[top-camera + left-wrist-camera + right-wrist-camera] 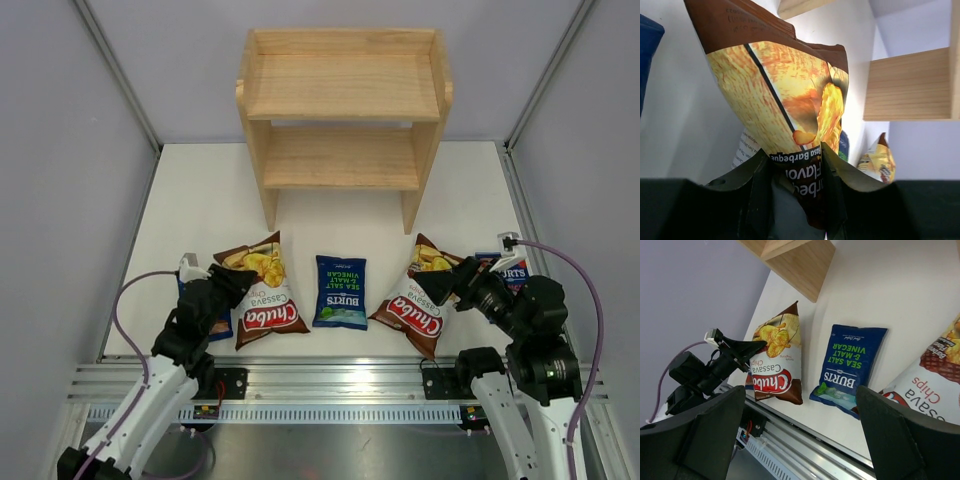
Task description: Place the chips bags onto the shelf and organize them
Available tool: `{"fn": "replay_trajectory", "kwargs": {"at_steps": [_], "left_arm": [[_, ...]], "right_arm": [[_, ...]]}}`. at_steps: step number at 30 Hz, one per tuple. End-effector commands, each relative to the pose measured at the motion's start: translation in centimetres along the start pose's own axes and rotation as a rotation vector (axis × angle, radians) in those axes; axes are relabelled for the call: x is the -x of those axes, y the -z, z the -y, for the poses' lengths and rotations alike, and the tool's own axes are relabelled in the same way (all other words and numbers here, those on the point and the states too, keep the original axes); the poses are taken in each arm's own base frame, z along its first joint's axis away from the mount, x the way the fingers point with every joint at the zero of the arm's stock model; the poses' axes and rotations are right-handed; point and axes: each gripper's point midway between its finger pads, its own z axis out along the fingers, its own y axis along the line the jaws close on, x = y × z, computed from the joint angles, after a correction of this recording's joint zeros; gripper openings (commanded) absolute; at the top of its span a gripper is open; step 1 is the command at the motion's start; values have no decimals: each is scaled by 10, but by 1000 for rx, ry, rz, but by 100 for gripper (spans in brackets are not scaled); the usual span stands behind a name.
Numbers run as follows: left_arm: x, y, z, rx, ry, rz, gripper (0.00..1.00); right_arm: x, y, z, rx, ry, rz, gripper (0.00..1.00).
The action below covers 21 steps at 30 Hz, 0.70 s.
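Observation:
A brown-and-white Chuba chips bag (262, 290) lies front left on the table, and my left gripper (235, 282) has its jaws closed in on its left edge. In the left wrist view that bag (780, 90) fills the gap in the gripper (796, 155) and touches both fingers. A dark blue Burts bag (340, 291) lies in the middle and a second Chuba bag (415, 300) to its right. My right gripper (447, 280) hovers open over that second bag, nothing between its fingers (800, 390). The wooden shelf (345, 110) stands at the back, both tiers bare.
Another blue bag (222, 322) peeks out under the left gripper, and one more Burts bag (512, 270) lies behind the right wrist. An aluminium rail (340, 385) runs along the near edge. Grey walls (70, 180) close in both sides.

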Motion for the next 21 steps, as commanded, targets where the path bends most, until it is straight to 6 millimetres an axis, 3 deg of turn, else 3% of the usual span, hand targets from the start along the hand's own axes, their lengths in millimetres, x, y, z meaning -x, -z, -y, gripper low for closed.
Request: {"fn": "replay_trajectory", "kwargs": {"at_steps": [1, 4, 13, 14, 19, 21], "left_arm": [[14, 11, 21, -51, 92, 48, 27], [22, 25, 43, -113, 112, 54, 25], [38, 67, 97, -289, 173, 43, 23], [40, 70, 99, -298, 182, 45, 23], [55, 99, 125, -386, 224, 77, 23], [60, 108, 133, -414, 237, 86, 23]], "right_arm": [[-3, -8, -16, 111, -43, -24, 99], [-17, -22, -9, 146, -119, -78, 99], [-34, -56, -9, 298, -339, -175, 99], [-30, -56, -19, 358, -317, -155, 99], [-45, -71, -29, 379, -352, -192, 99], [-53, -73, -45, 422, -343, -209, 99]]}}
